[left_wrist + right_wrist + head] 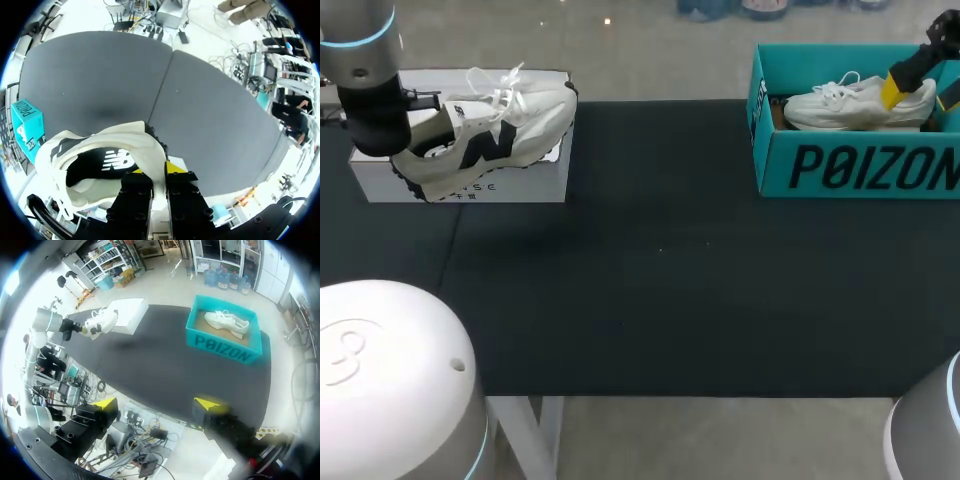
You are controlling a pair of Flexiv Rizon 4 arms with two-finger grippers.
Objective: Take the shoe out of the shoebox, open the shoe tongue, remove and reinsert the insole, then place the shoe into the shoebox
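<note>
A white shoe (490, 130) with a black logo hangs tilted just over the white shoebox (460, 185) at the back left. My left gripper (428, 118) is shut on its heel. In the left wrist view the heel wall of the shoe (100, 160) sits pinched between the two fingers of that gripper (156, 170), and the dark insole shows inside. My right gripper (156, 404) is open and empty, high above the table's right side. In the head view it (920, 93) shows over the teal box.
A teal shoebox (860, 165) stands at the back right with a second white shoe (855, 105) lying inside; the left wrist view also shows the teal shoebox (25, 127). The black table mat (660, 270) stretches between the two boxes.
</note>
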